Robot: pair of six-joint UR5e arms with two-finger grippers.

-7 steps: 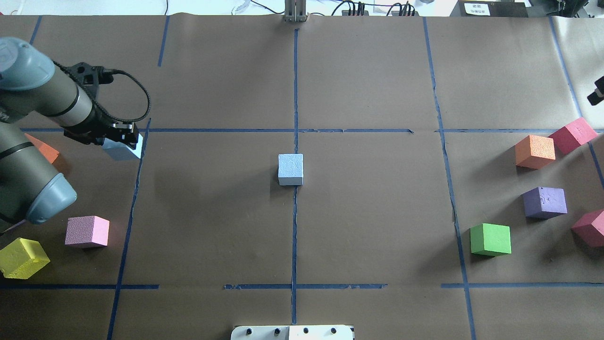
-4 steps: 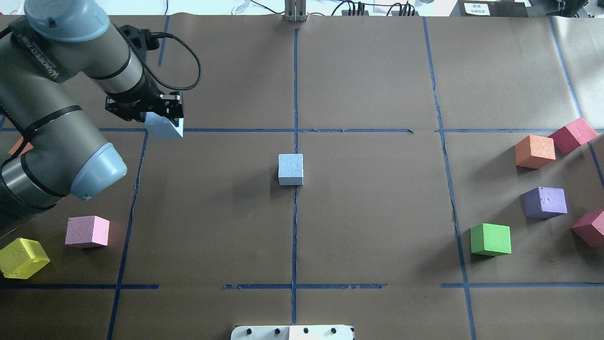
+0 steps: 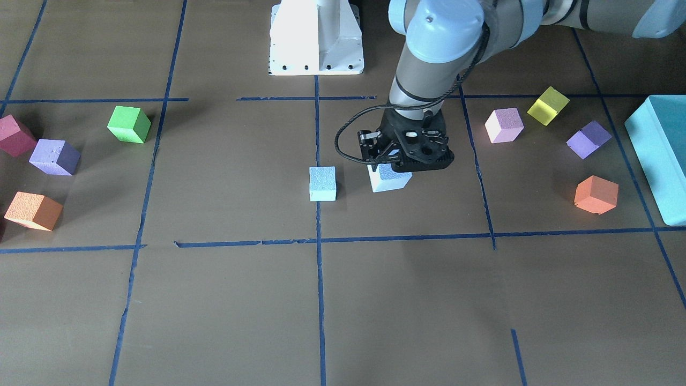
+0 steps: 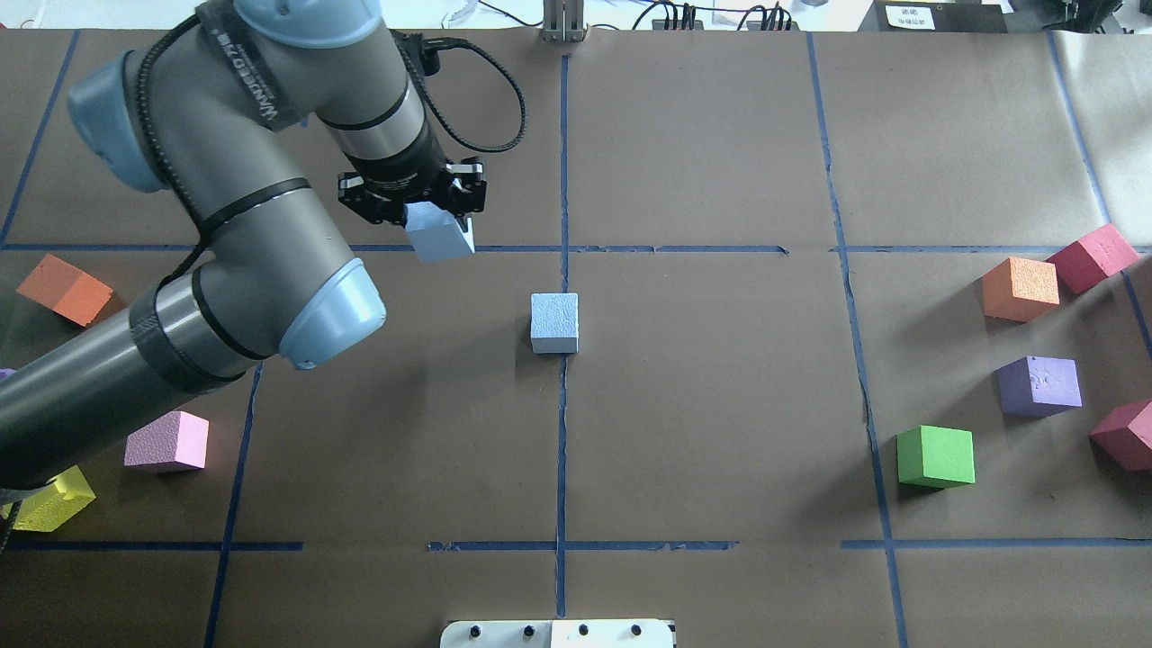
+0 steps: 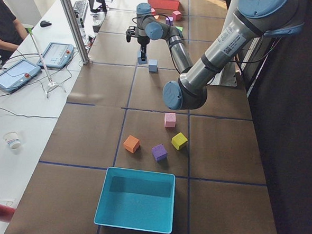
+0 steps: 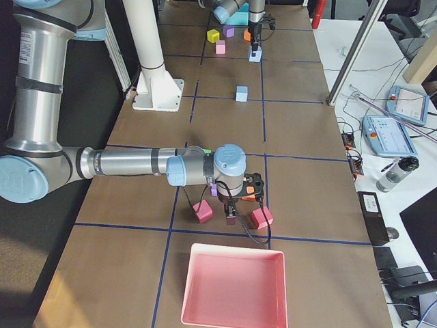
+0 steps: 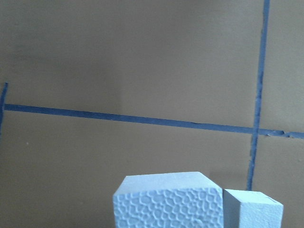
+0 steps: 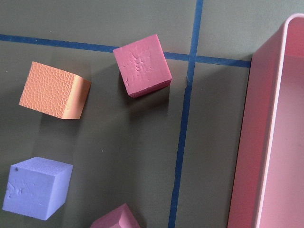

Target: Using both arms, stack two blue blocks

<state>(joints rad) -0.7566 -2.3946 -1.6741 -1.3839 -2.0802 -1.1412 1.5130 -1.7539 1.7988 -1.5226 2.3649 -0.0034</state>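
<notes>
One pale blue block (image 4: 554, 322) sits on the table's centre line, also in the front view (image 3: 322, 183). My left gripper (image 4: 423, 211) is shut on the second blue block (image 4: 440, 238) and holds it above the table, to the left of and beyond the resting block. In the front view the held block (image 3: 390, 178) hangs to the right of the resting one. The left wrist view shows the held block (image 7: 168, 202) with the other block (image 7: 251, 209) beside it. My right gripper (image 6: 232, 217) shows only in the exterior right view, over cubes near a pink tray; I cannot tell if it is open.
On the right lie green (image 4: 936, 456), purple (image 4: 1039, 385), orange (image 4: 1020, 288) and red (image 4: 1093, 256) cubes. On the left lie pink (image 4: 166, 441), yellow (image 4: 49, 504) and orange (image 4: 65, 288) cubes. A teal box (image 3: 656, 155) and a pink tray (image 6: 235, 287) stand at the table's ends.
My left arm has carried the blue block to the right, from the left part of the table toward the centre line. The resting blue block has not moved.
</notes>
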